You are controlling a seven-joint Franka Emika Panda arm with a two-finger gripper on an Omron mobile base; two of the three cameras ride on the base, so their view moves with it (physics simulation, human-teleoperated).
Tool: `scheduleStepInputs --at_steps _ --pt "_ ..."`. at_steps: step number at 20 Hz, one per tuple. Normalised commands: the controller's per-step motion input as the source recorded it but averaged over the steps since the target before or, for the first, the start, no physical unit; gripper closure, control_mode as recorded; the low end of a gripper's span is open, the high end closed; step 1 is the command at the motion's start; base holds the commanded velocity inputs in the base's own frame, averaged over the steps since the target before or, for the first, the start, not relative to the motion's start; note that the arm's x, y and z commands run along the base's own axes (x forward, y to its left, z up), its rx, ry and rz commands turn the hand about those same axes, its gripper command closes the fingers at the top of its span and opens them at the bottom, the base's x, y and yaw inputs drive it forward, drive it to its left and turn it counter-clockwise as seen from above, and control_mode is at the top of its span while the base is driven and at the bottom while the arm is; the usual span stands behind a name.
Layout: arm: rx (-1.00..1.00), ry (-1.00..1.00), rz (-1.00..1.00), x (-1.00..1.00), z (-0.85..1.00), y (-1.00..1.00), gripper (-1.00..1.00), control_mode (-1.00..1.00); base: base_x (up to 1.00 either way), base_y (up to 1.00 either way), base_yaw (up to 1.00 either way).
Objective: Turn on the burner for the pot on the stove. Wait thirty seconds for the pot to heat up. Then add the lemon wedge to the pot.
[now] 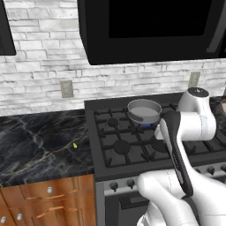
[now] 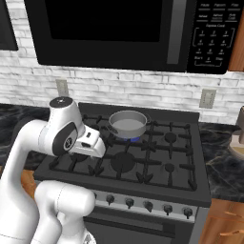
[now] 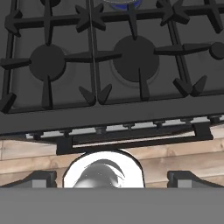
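The grey pot [image 1: 144, 110] [image 2: 127, 123] stands on the back middle of the black stove [image 1: 132, 150] [image 2: 157, 162]. Under it the burner [image 1: 146, 126] [image 2: 130, 139] [image 3: 125, 4] shows a small blue glow. The tiny yellow-green lemon wedge [image 1: 75, 145] lies on the black marble counter, left of the stove and well apart from the pot. My gripper [image 3: 112, 177] hangs open and empty over the stove's front edge and points down at the front grates. Its dark fingertips [image 3: 42, 178] stand wide apart. The row of knobs [image 2: 148, 206] [image 1: 122, 184] runs below.
A black microwave [image 1: 150, 26] [image 2: 109, 28] hangs low over the stove. The marble counter [image 1: 39, 150] stretches left above wooden drawers [image 1: 48, 203]. A beige object [image 2: 237, 143] sits on the counter right of the stove. My own arm [image 1: 176, 145] crosses the stove's right half.
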Motion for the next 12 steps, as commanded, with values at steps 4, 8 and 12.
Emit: scheduleStepInputs --at_steps 4,8,12 --pt "0.00 0.00 0.00 0.01 0.00 0.00 -1.00 -1.00 0.00 0.00 0.00" --pt "0.00 0.00 0.00 0.05 0.00 0.00 -1.00 -1.00 0.00 0.00 0.00" --pt "0.00 0.00 0.00 0.02 0.00 0.00 -1.00 -1.00 0.00 0.00 0.00"
